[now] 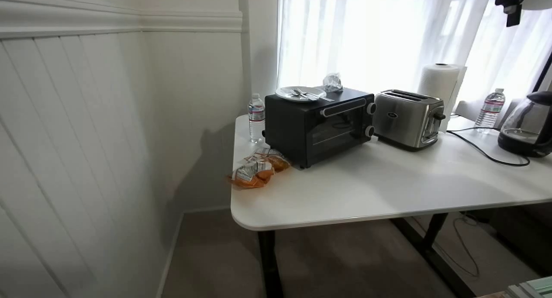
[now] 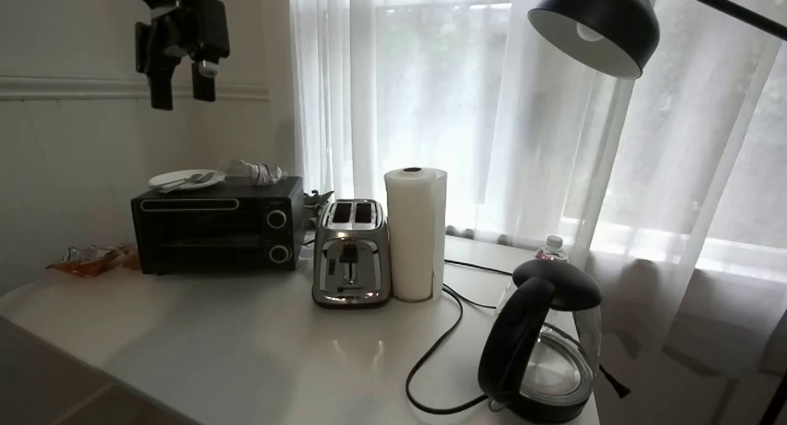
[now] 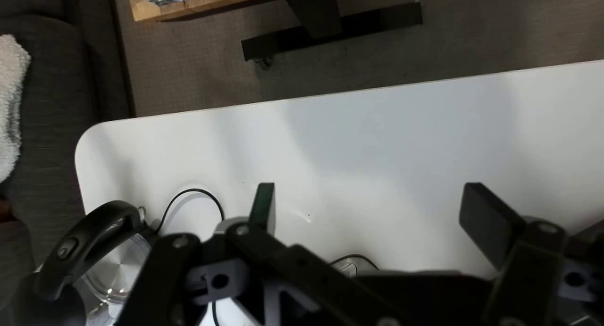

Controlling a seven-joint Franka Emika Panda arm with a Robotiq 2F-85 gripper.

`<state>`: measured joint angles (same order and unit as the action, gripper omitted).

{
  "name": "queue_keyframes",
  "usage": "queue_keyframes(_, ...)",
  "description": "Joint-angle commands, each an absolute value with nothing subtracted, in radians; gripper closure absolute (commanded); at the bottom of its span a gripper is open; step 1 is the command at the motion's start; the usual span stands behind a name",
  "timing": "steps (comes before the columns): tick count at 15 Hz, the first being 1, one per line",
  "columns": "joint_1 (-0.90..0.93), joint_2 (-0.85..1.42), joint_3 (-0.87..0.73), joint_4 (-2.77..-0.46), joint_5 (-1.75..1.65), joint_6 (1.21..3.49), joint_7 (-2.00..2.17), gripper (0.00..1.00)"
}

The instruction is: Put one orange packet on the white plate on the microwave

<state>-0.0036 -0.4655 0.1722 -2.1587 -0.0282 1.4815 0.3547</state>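
orange packets (image 1: pixel 261 168) lower, well apart from the jaws

Crinkled orange packets (image 1: pixel 258 168) are lying at eight o'clock from the black microwave (image 1: pixel 318 130); the white plate (image 1: pixel 283 92) is resting atop, toward eleven.

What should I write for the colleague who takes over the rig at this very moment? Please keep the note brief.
Tool: open, holding nothing, above the height of the microwave.
Things: the orange packets lie on the table beside the microwave, near the table's edge. The white plate sits on top of the microwave, with cutlery on it and a clear packet next to it.
Done: no placing yet; no orange packet shows on the white plate.
Left: grasp one of the orange packets, lift it, set it on the white plate. The cutlery may make it sit unevenly, so release gently.
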Motion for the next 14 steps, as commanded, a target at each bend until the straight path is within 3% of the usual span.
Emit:
queue_keyframes(1, 0.009, -0.469, 0.173, -2.158, -0.056, 1.492, 0.355, 0.0)
queue_keyframes(14, 0.351, -0.688, 0.318, -2.32, 0.149, 1.577, 0.069, 0.0)
